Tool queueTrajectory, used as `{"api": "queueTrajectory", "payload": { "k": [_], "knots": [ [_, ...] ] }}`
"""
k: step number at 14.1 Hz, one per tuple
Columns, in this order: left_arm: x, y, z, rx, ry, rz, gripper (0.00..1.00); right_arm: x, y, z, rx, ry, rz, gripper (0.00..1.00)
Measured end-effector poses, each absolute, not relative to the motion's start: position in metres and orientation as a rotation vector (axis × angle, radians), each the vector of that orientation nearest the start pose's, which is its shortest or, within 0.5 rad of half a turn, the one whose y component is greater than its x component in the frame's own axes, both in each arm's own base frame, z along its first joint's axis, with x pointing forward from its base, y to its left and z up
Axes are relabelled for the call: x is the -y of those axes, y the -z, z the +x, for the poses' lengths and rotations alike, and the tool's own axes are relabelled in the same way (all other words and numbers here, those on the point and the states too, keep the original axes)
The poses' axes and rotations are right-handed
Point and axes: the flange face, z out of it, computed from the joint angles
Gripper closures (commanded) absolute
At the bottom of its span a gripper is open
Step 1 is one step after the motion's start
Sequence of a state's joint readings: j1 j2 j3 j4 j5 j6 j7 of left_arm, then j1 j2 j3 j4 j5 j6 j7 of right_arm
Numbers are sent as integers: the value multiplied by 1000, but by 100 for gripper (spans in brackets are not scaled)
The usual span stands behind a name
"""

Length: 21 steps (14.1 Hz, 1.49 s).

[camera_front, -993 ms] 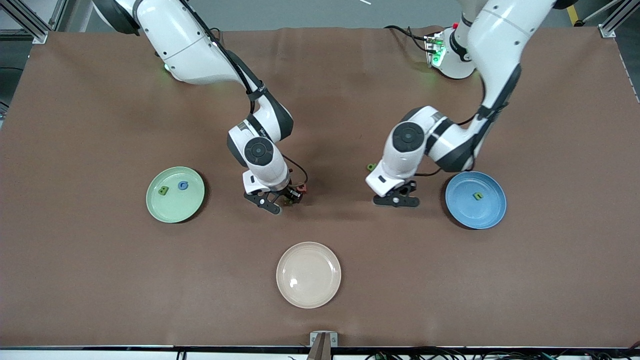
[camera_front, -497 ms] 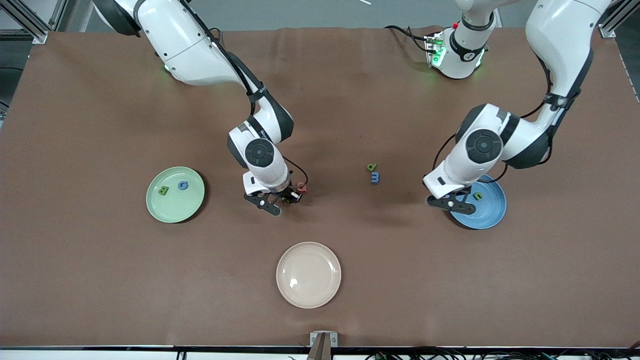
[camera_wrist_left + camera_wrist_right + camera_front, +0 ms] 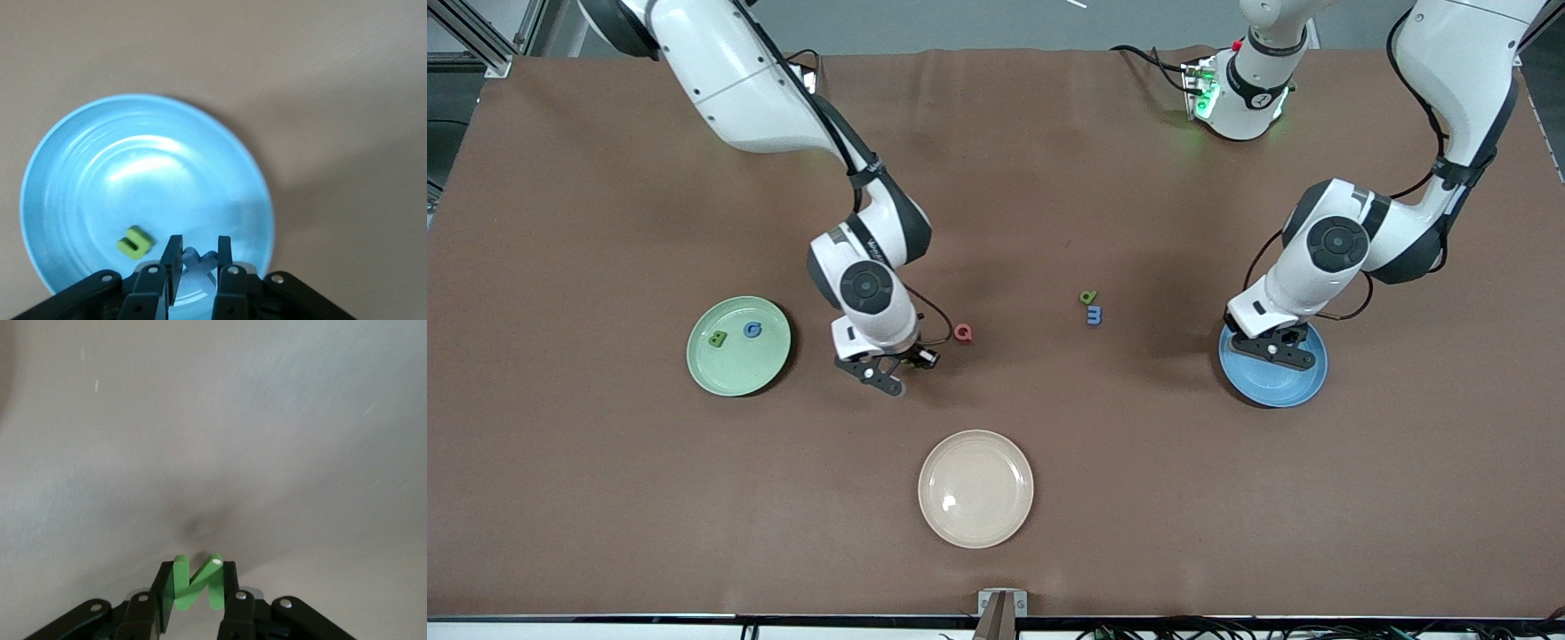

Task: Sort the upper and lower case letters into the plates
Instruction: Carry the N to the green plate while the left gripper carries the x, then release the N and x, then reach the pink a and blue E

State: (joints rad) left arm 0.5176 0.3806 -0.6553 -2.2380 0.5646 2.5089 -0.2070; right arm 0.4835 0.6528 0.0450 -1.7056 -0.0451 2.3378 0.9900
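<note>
Toy letters read Q, m, G — N between fingers.

Green N, blue plate

You're looking at a robotics lab: a brown cloth-covered table, aluminium frame posts at its corners, cables trailing by the arm bases.

The left gripper, at the frame's lower edge, pinches a blue x over the blue plate, beside a green u.
</note>
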Motion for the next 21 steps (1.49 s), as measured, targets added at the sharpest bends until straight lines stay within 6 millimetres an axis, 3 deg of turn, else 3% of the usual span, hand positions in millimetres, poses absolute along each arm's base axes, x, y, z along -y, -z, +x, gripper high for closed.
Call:
{"api": "queueTrajectory", "payload": {
  "k": [3, 6, 11, 14, 15, 17, 19, 21],
  "knots": [
    [66, -220, 527, -557, 74, -2994, 89, -251, -249, 599, -520, -26, -3123, 100],
    [64, -205, 519, -562, 77, -3030, 89, -175, -257, 585, -405, -82, -3155, 99],
    [66, -190, 516, -595, 64, -3045, 87, -94, -229, 563, -261, -69, -3155, 98],
    [65, -187, 515, -618, 63, -3033, 87, -64, -206, 547, -215, -11, -3144, 98],
    [61, -186, 515, -616, 62, -3031, 82, -62, -201, 544, -210, -6, -3142, 97],
    [55, -185, 515, -600, 63, -3034, 30, -67, -198, 540, -195, -13, -3140, 94],
    [51, -186, 517, -589, 70, -3035, 0, -72, -196, 538, -183, -18, -3139, 90],
    [48, -193, 523, -586, 95, -3025, 0, -73, -194, 538, -179, -23, -3139, 82]
  ]
}}
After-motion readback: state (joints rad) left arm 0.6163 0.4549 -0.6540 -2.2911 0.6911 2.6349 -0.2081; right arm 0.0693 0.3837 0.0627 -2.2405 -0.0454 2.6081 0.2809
